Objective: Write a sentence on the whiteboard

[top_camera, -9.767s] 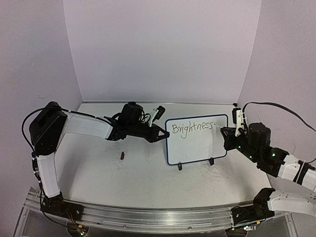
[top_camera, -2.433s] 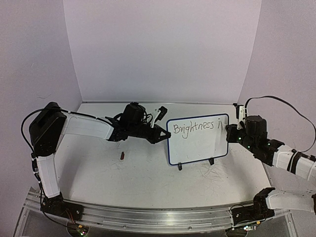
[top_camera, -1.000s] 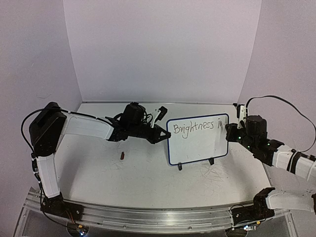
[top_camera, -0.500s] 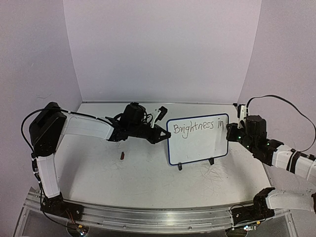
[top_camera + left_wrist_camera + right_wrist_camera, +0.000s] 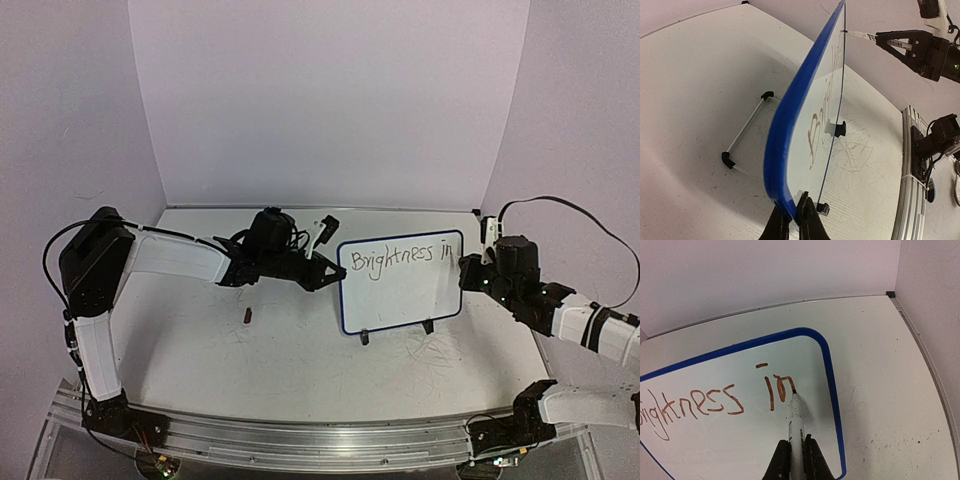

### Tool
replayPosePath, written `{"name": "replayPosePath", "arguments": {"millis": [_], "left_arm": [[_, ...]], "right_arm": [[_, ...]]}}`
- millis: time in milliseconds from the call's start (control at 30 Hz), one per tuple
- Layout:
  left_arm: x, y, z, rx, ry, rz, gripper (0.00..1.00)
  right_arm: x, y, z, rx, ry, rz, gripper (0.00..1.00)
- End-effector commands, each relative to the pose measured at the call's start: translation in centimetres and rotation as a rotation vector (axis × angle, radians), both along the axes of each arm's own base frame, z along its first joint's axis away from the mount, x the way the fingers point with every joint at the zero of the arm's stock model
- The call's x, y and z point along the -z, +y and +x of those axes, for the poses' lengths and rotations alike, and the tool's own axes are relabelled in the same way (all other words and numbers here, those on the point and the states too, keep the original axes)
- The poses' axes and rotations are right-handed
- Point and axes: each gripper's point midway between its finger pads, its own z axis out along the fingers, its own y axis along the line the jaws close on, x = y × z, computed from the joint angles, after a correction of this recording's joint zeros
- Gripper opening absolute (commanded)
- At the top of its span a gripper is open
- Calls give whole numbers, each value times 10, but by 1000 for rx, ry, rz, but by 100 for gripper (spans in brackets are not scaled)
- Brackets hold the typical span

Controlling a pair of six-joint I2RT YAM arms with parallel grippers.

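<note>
The whiteboard (image 5: 400,290), white with a dark blue frame, stands upright on two black feet at the table's middle right. It reads "Brightness in" (image 5: 397,256) along its top. My left gripper (image 5: 335,272) is shut on the board's left edge; in the left wrist view (image 5: 794,225) the fingers pinch the blue frame (image 5: 785,120). My right gripper (image 5: 468,268) is shut on a white marker (image 5: 797,427). The marker's tip (image 5: 794,391) touches the board at the end of the "n" (image 5: 782,385), near the board's right edge (image 5: 832,390).
A small dark red cap (image 5: 247,316) lies on the table left of the board. Grey scribble marks (image 5: 430,350) cover the tabletop in front of the board. A wire stand (image 5: 745,132) props the board from behind. Purple walls close in at the back and on both sides.
The right gripper has drawn the "n" after the "i", its marker tip moving right along the top line. Earlier only "Brightness" stood there. The left gripper and the board have stayed still.
</note>
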Motion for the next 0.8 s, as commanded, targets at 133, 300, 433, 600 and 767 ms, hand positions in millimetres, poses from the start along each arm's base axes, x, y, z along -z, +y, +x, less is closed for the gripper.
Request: {"name": "replayPosePath", "arguments": {"millis": [133, 300, 433, 600, 767], "left_arm": [[39, 26, 8, -78, -6, 181, 0], [39, 26, 9, -79, -6, 182, 0], [41, 26, 8, -83, -1, 185, 0], [41, 24, 8, -76, 0, 181, 0], [44, 27, 8, -84, -2, 191, 0]], "right_arm": [[7, 0, -5, -4, 42, 8, 0], [-44, 6, -11, -75, -111, 34, 0], [-60, 20, -35, -210, -177, 61, 0], [-31, 61, -53, -427, -97, 93, 0], [-23, 109, -70, -537, -72, 45, 0]]}}
